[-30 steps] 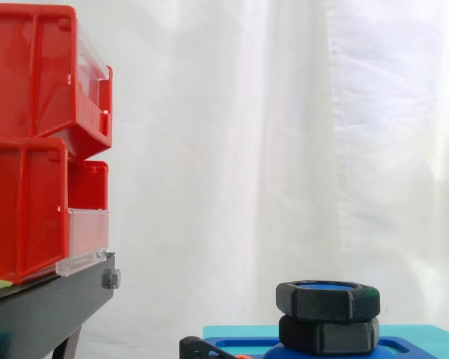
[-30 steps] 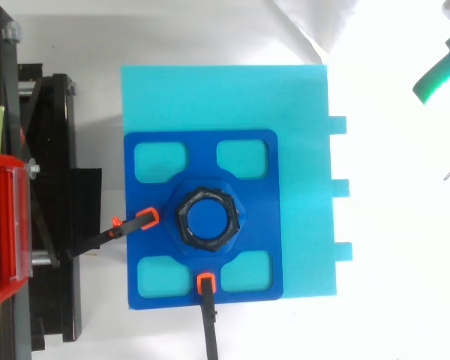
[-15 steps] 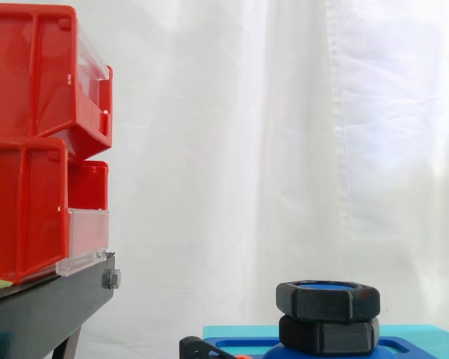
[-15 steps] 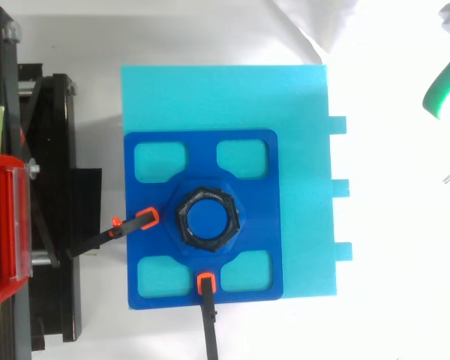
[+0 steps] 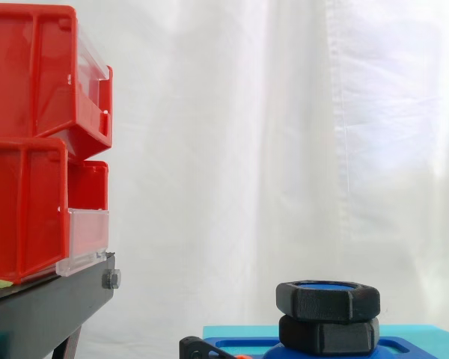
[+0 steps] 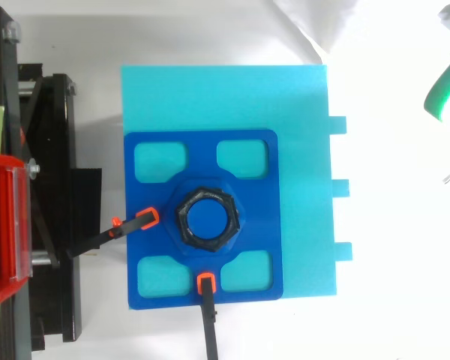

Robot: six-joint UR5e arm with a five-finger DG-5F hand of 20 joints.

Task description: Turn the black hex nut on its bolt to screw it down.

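The hand point(image 6: 442, 81) sat at the top view's right edge, well apart from the work; whether it was open or closed could not be told. The black hex nut point(image 5: 328, 301) sat atop its blue bolt point(image 6: 207, 219), touching a second black hex piece point(image 5: 328, 335) beneath, on a dark blue plate point(image 6: 255, 154).

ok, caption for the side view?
Black hex nut on blue bolt, atop a second black hex; red bins at left.

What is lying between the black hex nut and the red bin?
Top view, from nut to bin: blue plate, orange-tipped black clamp, black stand.
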